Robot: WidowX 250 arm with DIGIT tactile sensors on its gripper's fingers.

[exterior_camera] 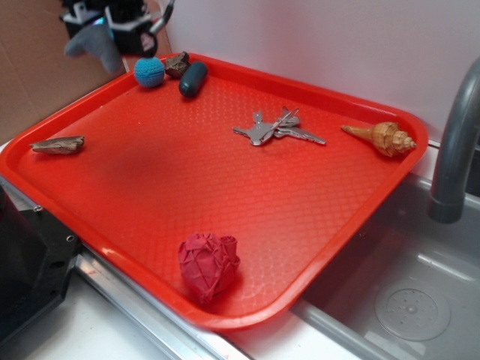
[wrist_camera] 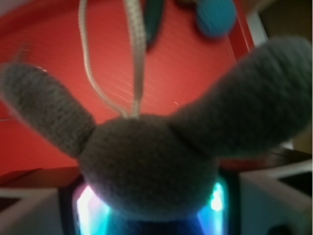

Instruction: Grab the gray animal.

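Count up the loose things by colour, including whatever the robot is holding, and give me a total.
Gray: 2, the gray animal held up in the jaws, and the dark capsule
Teal: 1, ball
Brown: 2, rock, bark piece
Silver: 1, key bunch
Tan: 1, shell
Red: 1, crumpled paper
Total: 8

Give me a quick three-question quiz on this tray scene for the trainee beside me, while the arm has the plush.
1. True or false: the gray rabbit is lying flat on the red tray.
2. Which thing sits nearest the tray's front rim? A) keys B) seashell C) crumpled red paper
3. Fill in: the blue yarn ball lies at the tray's ___ corner, close to a dark capsule.

Key
1. False: the gripper holds it up above the tray's far corner, ears spread in the wrist view.
2. C
3. far left
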